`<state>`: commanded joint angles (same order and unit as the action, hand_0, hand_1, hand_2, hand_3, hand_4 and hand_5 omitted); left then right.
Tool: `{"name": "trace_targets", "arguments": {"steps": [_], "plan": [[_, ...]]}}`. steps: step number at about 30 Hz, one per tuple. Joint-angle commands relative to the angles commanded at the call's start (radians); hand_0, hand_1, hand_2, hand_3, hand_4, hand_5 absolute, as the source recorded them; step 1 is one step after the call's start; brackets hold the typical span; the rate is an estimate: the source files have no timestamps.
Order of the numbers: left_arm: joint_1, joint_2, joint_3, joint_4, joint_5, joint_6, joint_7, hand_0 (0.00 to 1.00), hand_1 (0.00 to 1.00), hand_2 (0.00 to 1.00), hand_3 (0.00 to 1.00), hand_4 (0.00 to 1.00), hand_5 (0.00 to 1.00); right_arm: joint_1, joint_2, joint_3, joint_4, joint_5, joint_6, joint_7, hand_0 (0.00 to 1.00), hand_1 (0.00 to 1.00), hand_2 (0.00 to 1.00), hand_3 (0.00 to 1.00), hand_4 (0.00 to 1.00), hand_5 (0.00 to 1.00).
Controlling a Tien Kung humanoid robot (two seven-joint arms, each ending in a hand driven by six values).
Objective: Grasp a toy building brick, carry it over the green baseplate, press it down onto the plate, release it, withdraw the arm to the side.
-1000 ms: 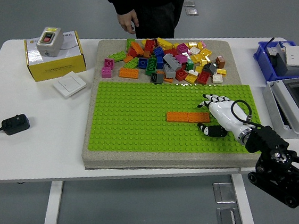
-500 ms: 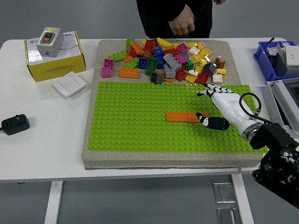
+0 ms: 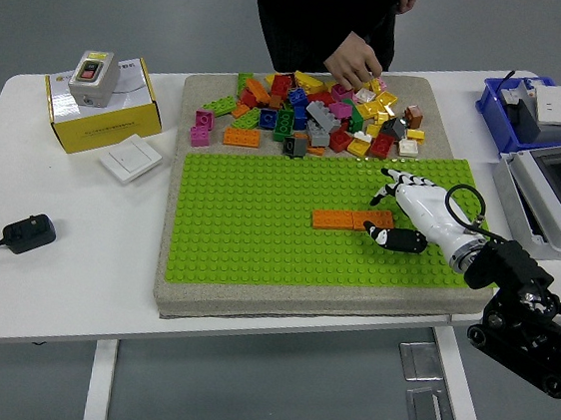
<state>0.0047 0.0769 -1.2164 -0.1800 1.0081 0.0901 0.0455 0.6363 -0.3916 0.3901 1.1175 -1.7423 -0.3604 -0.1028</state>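
At the lower right of the frame the black right arm point(image 3: 525, 316) comes in over the white surface point(image 3: 63, 277) and ends in the white right hand point(image 3: 416, 209), which lies over the right part of the green baseplate point(image 3: 248, 237). Its fingers point(image 3: 392, 177) are spread and only loosely bent, and they hold nothing; the dark thumb tip sits just beside the right end of the orange brick point(image 3: 353, 220), though I cannot tell whether it touches. That brick, the right one of two set end to end, lies on the studs near the middle of the plate, and it sits a little higher than the other, so the placing step does not seem done yet and the hand seems to be staying to press it down.

A brick of this kind is likely light, hard and stiff, with smooth sides that can slip under a pinch. The best hold would be across its two long sides near the middle, so that it stays level when pushed down onto the studs.

Farther up, the loose brick pile point(image 3: 316, 113) lies on the mat at the upper centre of the frame. A person's hand point(image 3: 355, 70) reaches down into the far side of that pile. The left arm is not in the picture.
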Motion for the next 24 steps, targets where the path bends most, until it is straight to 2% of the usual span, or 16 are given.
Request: {"name": "trace_targets", "arguments": {"steps": [5, 16, 24], "plan": [[-0.001, -0.001, 0.0, 0.0, 0.0, 0.0, 0.0, 0.661, 0.663, 0.653, 0.635, 0.259, 0.624, -0.005, 0.016, -0.002, -0.035, 0.011, 0.002, 0.004, 0.929, 0.998, 0.998, 0.627, 0.677, 0.495], [-0.001, -0.002, 0.0, 0.0, 0.003, -0.001, 0.0, 0.661, 0.663, 0.653, 0.636, 0.262, 0.626, -0.014, 0.046, -0.019, -0.064, 0.025, 0.003, 0.006, 0.93, 0.998, 0.998, 0.627, 0.671, 0.52], [-0.001, -0.001, 0.003, 0.0, 0.0, 0.0, 0.0, 0.661, 0.663, 0.653, 0.636, 0.262, 0.628, -0.016, 0.05, -0.013, -0.071, 0.021, 0.003, 0.005, 0.927, 0.998, 0.998, 0.626, 0.675, 0.525]]}}
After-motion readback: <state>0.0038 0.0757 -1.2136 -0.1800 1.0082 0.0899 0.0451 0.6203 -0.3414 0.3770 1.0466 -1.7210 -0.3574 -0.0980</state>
